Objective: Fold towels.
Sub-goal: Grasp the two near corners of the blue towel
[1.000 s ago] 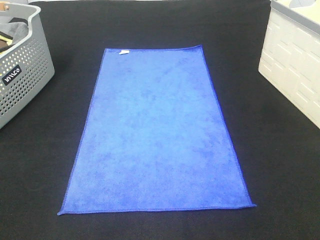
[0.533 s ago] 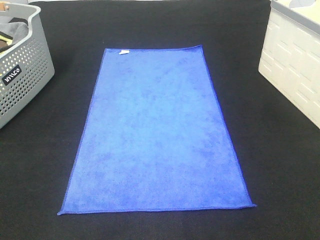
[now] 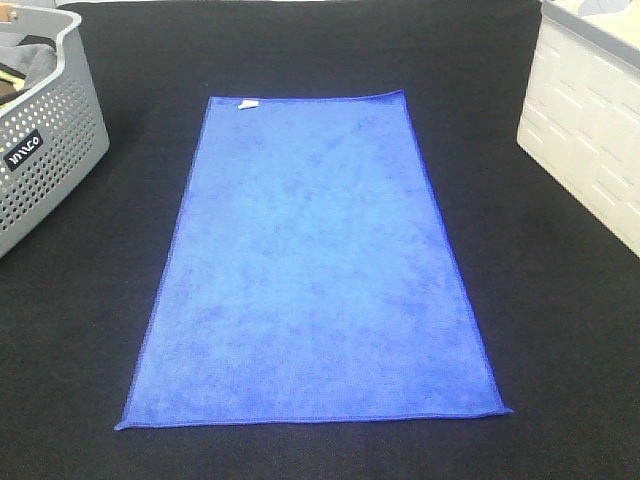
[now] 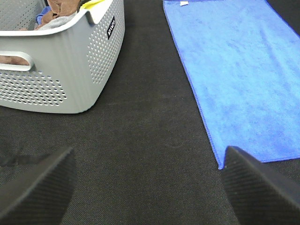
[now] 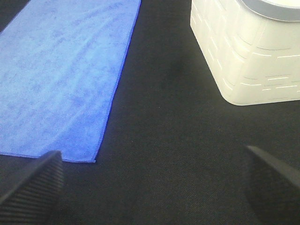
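One bright royal-blue rectangular microfibre towel point(image 3: 315, 270), spread flat and unfolded in the middle of the black fabric-covered counter point(image 3: 300, 50). Four stitched edges straight, corners lying down, long sides running away from the near short edge. Small white tag point(image 3: 247, 103) at the far short edge, toward its left corner. Open black surface along every edge. To the left, well apart from the long edge, grey perforated plastic basket point(image 3: 50, 150) with cloths inside. To the right, well apart too, cream-white plastic bin point(image 3: 590, 130). Left pincer point(image 4: 150, 187) spread wide, pinching nothing, above bare counter near the near left corner. Right pincer point(image 5: 154, 187) spread wide likewise, empty, near the near right corner.
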`<state>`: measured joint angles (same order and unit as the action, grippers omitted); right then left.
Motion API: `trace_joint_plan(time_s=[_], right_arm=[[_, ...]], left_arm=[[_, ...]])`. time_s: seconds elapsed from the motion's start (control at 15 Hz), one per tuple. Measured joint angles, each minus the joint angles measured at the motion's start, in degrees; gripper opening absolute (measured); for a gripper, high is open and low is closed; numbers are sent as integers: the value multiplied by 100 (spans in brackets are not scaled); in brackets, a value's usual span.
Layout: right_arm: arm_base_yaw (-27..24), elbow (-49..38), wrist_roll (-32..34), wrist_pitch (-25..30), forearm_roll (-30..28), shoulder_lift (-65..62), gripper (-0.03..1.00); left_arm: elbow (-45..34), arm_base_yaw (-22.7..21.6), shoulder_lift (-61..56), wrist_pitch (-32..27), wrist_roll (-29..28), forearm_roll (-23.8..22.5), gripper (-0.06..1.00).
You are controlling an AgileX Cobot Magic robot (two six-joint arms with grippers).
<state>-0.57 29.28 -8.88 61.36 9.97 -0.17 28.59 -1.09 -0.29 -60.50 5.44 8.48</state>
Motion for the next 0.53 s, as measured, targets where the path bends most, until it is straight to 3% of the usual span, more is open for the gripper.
trace_joint_plan(time_s=[0.53], right_arm=[[0,0,0,0,0,0,96]], left_arm=[[0,0,0,0,0,0,80]])
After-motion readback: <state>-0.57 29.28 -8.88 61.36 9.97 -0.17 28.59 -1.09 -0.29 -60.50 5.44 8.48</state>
